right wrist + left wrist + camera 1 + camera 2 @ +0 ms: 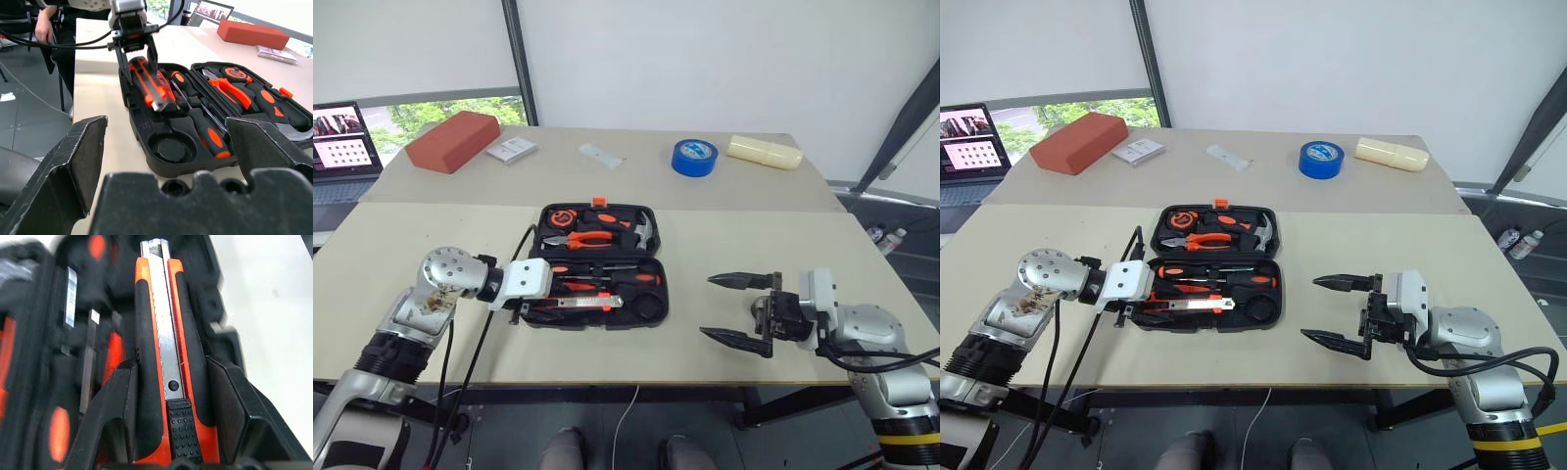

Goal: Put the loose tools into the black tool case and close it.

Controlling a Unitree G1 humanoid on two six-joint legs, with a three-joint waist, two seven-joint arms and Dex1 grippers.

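Observation:
The black tool case [654,311] lies open in the middle of the near table. Pliers, a hammer and a tape measure sit in its far half, and two screwdrivers [607,268] lie in the near half. My left gripper [523,311] is at the case's near-left corner, shut on the orange-and-black utility knife [579,303]. The knife [164,357] slants over the front slot, its handle end raised between my fingers [117,406], its blade end [155,100] down in the case. Right of the case, my right gripper [707,305] hangs open and empty, pointing at it.
On the far table are a red brick [453,140], a small packet [512,150], a clear wrapper [602,154], a blue tape roll [694,157] and a cream block [765,152]. A laptop [342,147] stands far left. A person's hand [46,29] shows beyond the table.

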